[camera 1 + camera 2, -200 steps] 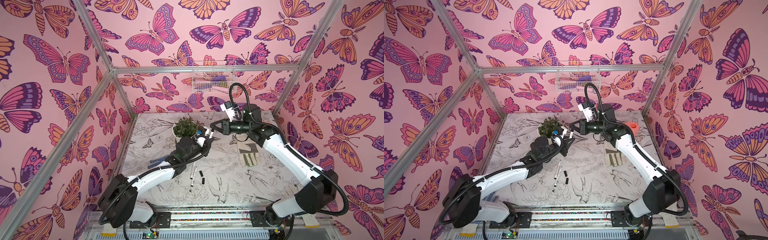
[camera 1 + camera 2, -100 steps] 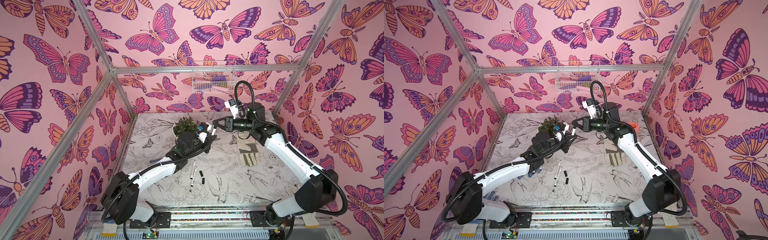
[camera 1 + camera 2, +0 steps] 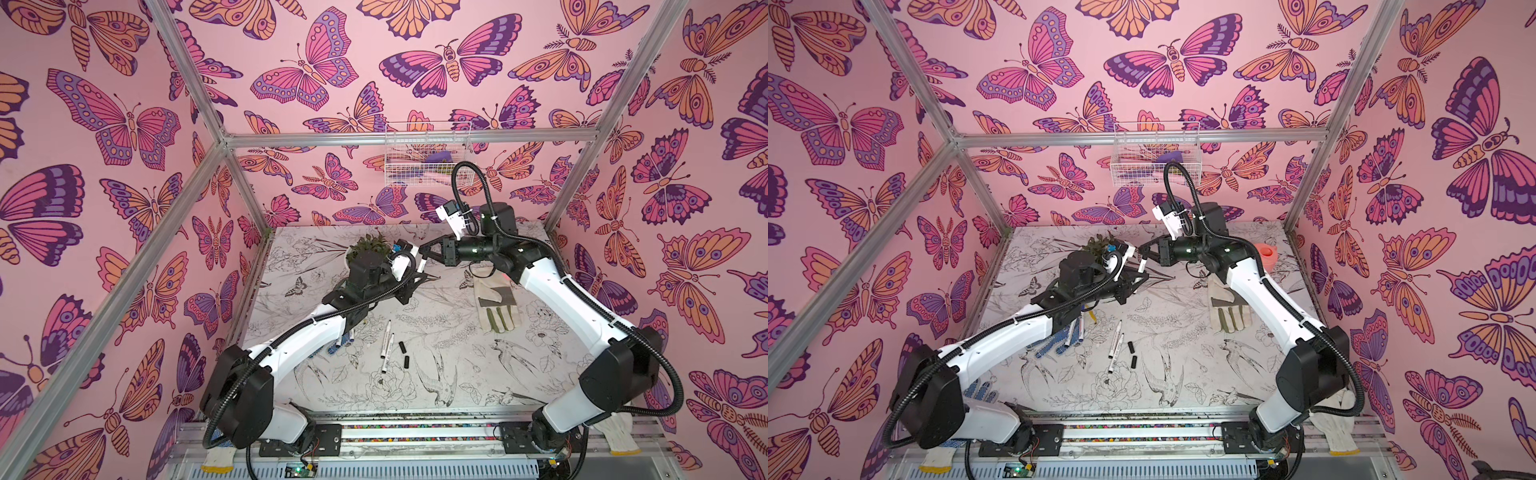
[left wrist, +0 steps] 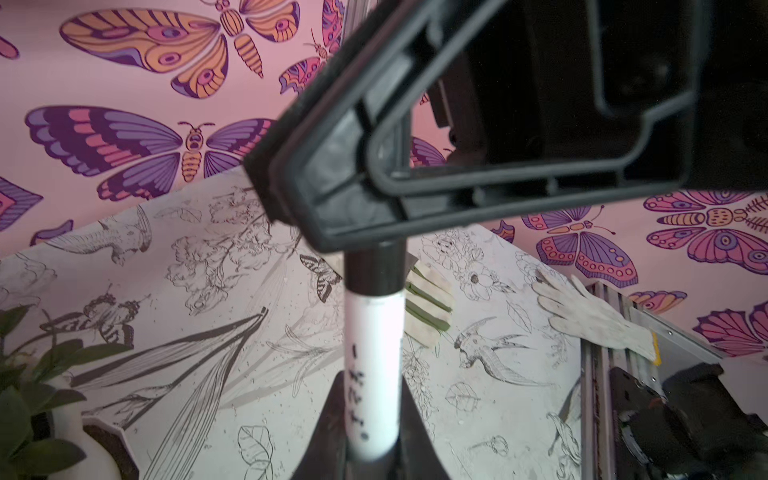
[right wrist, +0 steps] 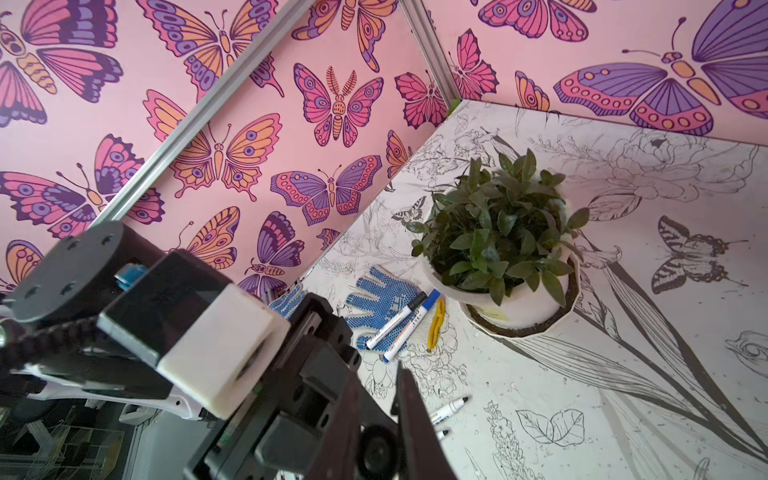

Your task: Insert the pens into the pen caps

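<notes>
My left fingers (image 4: 328, 432) are clamped tight round the white barrel of a pen (image 4: 374, 357), holding it up off the desk (image 3: 457, 374) near the potted plant (image 3: 368, 249). My right fingers (image 4: 340, 199) are closed down too, on the black cap (image 4: 374, 270) at the pen's upper end. The cap's top is hidden behind them, so I can't see the contact itself.

Compared with a second ago, neither grip has opened or tightened, and the two sets of fingers meet over the pen as before. The left wrist has climbed a little and moved back toward the plant, and the right has gone with it.

In the left wrist view the cap's rim sits square against the barrel with no tip showing. I judge this pen capped, or very nearly so, and the push looks finished rather than beginning.

That leaves two uncapped pens (image 3: 386, 338) lying side by side near the middle of the desk, with two loose black caps (image 3: 401, 346) just beside them. Two capped pens (image 5: 395, 322) lie against the blue glove (image 5: 382, 299), close to the plant.

I'd release with the right first, then set this pen down.
</notes>
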`<state>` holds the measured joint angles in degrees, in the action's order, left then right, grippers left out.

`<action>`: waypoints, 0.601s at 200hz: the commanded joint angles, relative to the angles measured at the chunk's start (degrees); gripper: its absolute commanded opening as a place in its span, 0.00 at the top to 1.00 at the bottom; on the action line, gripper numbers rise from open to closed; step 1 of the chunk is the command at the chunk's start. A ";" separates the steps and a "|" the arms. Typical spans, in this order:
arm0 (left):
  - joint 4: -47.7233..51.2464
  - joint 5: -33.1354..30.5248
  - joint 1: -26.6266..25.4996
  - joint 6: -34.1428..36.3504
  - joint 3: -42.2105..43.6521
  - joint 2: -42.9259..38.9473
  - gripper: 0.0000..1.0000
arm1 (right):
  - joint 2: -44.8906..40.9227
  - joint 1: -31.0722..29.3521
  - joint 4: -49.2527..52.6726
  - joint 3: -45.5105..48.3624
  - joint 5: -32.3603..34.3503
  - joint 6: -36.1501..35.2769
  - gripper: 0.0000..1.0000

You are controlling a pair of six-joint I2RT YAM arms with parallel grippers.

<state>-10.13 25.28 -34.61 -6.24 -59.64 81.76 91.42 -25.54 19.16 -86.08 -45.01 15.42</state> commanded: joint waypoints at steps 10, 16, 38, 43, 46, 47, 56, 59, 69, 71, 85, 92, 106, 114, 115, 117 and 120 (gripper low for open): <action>-49.45 2.70 0.77 1.24 -11.12 -5.28 1.00 | 4.08 -4.37 24.41 6.26 -8.39 -1.43 1.00; -48.95 2.71 0.81 1.36 -11.01 -5.37 1.00 | 3.95 -3.77 23.65 6.48 -9.08 -0.60 1.00; -48.81 2.35 0.82 1.40 -10.37 -5.34 1.00 | 4.02 -3.57 22.84 6.63 -10.11 -0.12 1.00; -49.05 2.25 0.80 1.32 -10.17 -5.22 1.00 | 4.22 -3.92 22.96 6.71 -10.37 -0.25 1.00; -49.10 2.10 0.79 1.24 -10.18 -5.13 1.00 | 4.33 -4.25 23.01 6.72 -10.39 -0.48 1.00; -49.19 2.08 0.82 1.24 -10.17 -5.12 1.00 | 4.36 -4.29 23.20 6.67 -10.37 -0.57 1.00; -49.73 1.72 0.78 1.06 -10.32 -4.58 1.00 | 4.72 -5.60 24.49 6.41 -9.66 -1.95 1.00; -49.91 1.66 0.80 1.13 -10.44 -4.40 1.00 | 4.90 -6.02 24.90 6.25 -9.44 -2.43 1.00; -50.45 1.11 0.78 1.14 -10.88 -3.71 1.00 | 5.35 -7.29 26.27 6.02 -8.83 -3.92 1.00; -50.54 1.05 0.82 1.21 -10.97 -3.58 1.00 | 5.46 -7.45 26.43 6.04 -8.79 -4.09 1.00; -51.02 0.38 0.94 1.91 -11.83 -2.71 1.00 | 5.37 -7.77 25.91 6.91 -8.22 -3.89 1.00; -51.25 0.09 1.18 2.00 -12.30 -2.39 1.00 | 5.34 -7.56 25.62 7.26 -7.94 -3.74 1.00; -51.91 -0.49 2.02 1.40 -12.79 -1.79 1.00 | 4.96 -7.13 25.18 7.55 -7.91 -3.41 1.00; -52.09 -0.69 2.33 0.85 -12.87 -1.72 1.00 | 4.68 -6.62 24.45 7.64 -8.60 -2.85 1.00; -52.09 -0.64 2.34 0.82 -12.87 -1.70 1.00 | 4.66 -6.53 24.31 7.71 -8.69 -2.76 1.00; -51.99 -0.70 2.35 0.73 -12.81 -1.76 1.00 | 4.45 -6.41 24.05 7.78 -8.86 -2.59 1.00; -51.76 -0.67 2.43 0.68 -12.72 -1.77 1.00 | 4.23 -6.18 23.70 7.84 -9.14 -2.32 1.00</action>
<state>-7.20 27.18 -33.93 -5.15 -60.99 82.61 91.55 -25.76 20.32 -85.19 -45.45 13.67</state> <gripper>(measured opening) 0.150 0.157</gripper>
